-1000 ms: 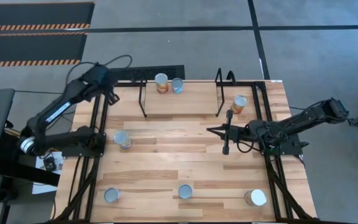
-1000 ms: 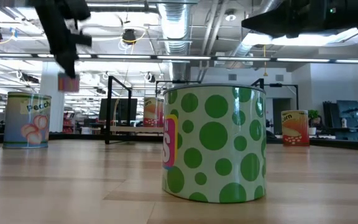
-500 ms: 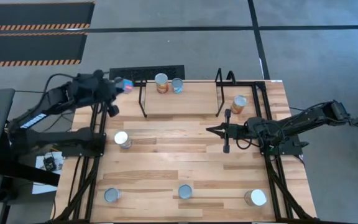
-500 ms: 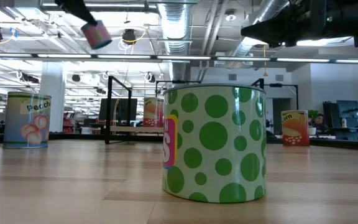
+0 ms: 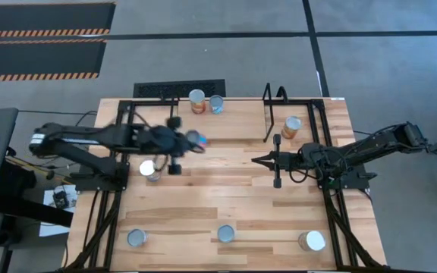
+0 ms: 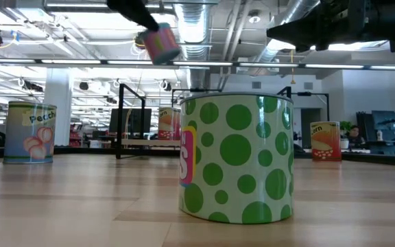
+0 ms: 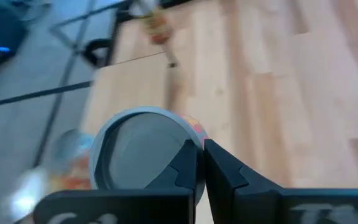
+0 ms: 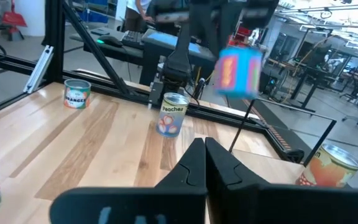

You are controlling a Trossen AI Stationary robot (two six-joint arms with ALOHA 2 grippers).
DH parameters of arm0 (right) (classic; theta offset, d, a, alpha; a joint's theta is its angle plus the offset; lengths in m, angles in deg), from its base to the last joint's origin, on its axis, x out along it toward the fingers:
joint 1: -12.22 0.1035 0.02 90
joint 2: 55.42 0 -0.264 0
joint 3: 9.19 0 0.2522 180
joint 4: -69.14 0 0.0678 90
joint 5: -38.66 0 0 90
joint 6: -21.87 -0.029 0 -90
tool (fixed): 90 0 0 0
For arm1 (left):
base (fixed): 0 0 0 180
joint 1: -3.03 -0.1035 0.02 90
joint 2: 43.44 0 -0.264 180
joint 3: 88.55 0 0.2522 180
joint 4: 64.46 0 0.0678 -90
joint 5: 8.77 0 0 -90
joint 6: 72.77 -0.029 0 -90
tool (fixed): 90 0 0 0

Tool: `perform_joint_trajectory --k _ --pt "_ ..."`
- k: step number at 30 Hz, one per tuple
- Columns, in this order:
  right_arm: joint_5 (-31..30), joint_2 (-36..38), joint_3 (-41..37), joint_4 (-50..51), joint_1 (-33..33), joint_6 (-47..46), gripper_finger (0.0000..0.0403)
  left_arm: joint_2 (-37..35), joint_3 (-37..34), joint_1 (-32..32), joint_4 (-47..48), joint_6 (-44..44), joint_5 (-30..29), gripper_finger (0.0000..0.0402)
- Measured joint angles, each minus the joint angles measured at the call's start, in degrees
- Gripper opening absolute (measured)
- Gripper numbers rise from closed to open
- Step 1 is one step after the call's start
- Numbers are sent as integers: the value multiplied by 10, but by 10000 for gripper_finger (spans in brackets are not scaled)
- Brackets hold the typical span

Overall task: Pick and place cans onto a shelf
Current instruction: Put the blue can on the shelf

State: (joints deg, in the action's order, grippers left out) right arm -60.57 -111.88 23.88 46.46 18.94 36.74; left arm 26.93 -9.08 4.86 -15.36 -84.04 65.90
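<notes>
My left gripper (image 5: 190, 141) is shut on a pink and blue can (image 5: 198, 139), high over the table in front of the shelf's left loop. The can also shows in the low view (image 6: 160, 43) and the right wrist view (image 8: 240, 71). The shelf (image 5: 174, 125) stands at the far edge, with an orange can (image 5: 196, 101) and a blue-grey can (image 5: 216, 105) standing on their bases on it. My right gripper (image 5: 256, 159) is shut and empty, above the table's right middle, pointing left. My left gripper holds the pink and blue can at the edge of its silvery round end (image 7: 178, 127). In the wrist view the two fingers (image 7: 188, 165) stand almost together beside that rim. The can is lifted clear of the table and hangs tilted below the gripper (image 6: 160, 43).
More cans stand on the table: one under the left arm (image 5: 149, 168), an orange one right of the shelf (image 5: 292, 127), and three along the near edge (image 5: 136, 238), (image 5: 226, 233), (image 5: 312, 241). Black frame rails (image 5: 328, 212) run along both table sides.
My left gripper has swung from over the table's far left corner toward the right and nearer, carrying the pink and blue can. The can has stayed clear of the table and has tipped from hanging upright to tilted.
</notes>
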Motion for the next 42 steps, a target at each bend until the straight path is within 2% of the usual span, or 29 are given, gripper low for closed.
perform_joint_trajectory --k 10,20,28,35,42 --pt "2 0 0 0 0 0 8 172 1 2 -62 51 15 1" --pt "2 0 0 0 0 0 8 307 86 -1 -62 58 12 1" --pt "2 0 0 0 0 1 8 338 99 -14 -59 51 15 4" --pt "2 0 0 0 0 1 8 338 99 -22 -65 50 47 26" --pt "2 0 0 0 0 1 8 337 100 -22 -65 47 50 48"
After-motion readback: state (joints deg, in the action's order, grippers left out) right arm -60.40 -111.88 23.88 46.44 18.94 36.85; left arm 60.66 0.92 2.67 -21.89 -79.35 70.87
